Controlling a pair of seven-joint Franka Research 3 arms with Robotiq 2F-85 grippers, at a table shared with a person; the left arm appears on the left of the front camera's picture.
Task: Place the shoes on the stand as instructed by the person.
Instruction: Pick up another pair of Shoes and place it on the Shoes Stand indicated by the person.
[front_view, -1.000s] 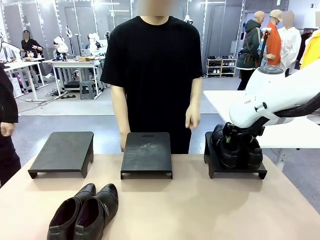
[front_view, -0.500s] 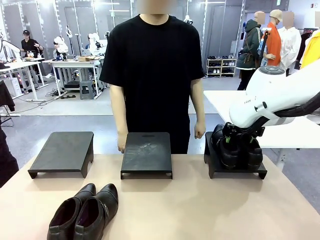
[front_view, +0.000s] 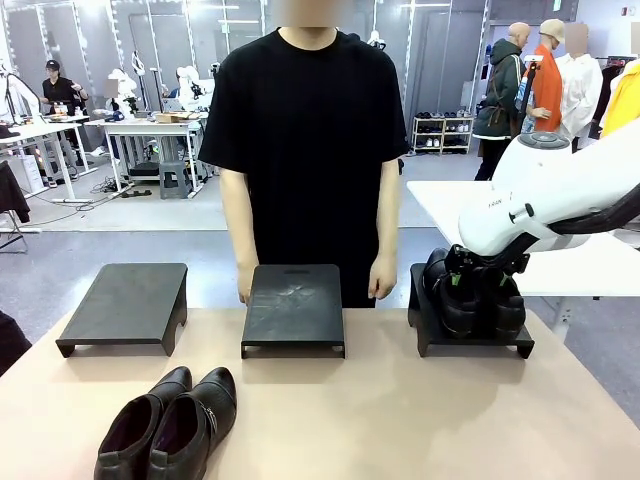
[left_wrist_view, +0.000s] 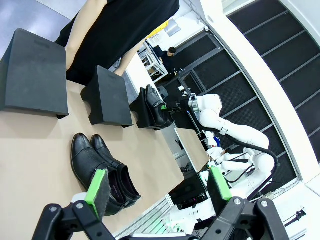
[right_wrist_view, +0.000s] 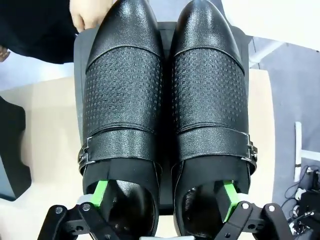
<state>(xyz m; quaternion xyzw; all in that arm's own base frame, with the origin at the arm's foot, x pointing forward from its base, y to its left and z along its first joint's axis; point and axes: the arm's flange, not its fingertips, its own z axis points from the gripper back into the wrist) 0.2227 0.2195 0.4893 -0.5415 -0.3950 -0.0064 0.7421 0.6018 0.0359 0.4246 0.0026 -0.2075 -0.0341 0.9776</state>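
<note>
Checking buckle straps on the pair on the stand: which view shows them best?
Right wrist view: both buckle straps show close up. Front view: the pair is dark, behind the right gripper. Left wrist: small, side-on.

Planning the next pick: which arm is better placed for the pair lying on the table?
Left: the left gripper, open, hangs near that pair; the right gripper sits in the shoes on the right stand.

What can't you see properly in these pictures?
- Front view: the near shoes lose their heels at the bottom edge.
- Front view: the right arm covers part of the far pair on the right stand.
- Right wrist view: the fingertips of the right gripper sit inside dark shoe openings; touching leather or not is unclear.
</note>
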